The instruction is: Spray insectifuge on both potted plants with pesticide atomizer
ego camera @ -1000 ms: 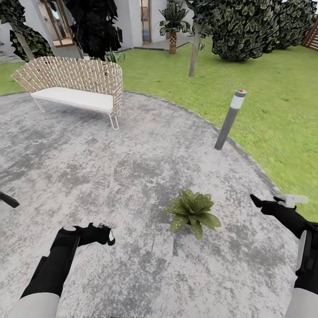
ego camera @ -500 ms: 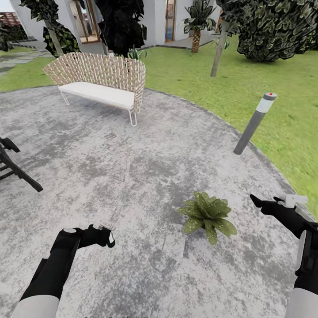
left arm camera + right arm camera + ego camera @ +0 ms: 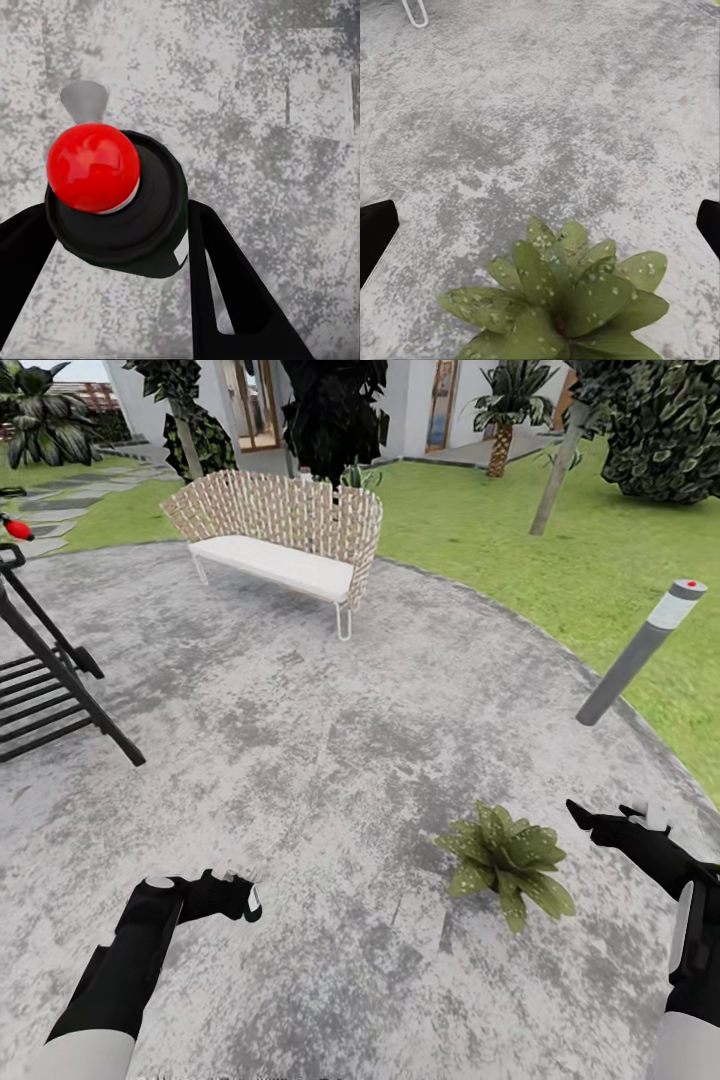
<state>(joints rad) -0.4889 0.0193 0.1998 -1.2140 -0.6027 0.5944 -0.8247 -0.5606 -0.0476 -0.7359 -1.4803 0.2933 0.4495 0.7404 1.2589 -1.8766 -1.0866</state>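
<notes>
We hold the pesticide atomizer (image 3: 120,206) in the left end effector (image 3: 228,895): in the left wrist view its dark body w/ a red round cap sits between the two black fingers (image 3: 225,300), which pinch it from both sides. In the head view the bottle itself is too hidden to make out; the left arm hangs low over the grey mottled patio (image 3: 300,760).

One potted plant (image 3: 510,855), a low rosette of broad speckled green leaves, sits on the patio just inward of the right end effector (image 3: 600,822). In the right wrist view the same plant (image 3: 559,300) lies directly ahead, w/ the fingers (image 3: 375,236) spread wide at the picture's edges, holding nothing.

Farther off: a woven bench (image 3: 285,530) w/ white cushion, a black slatted rack (image 3: 50,680) on our left, a grey bollard light (image 3: 640,650) at the lawn (image 3: 520,550) edge, trees & a palm (image 3: 505,410) beyond.
</notes>
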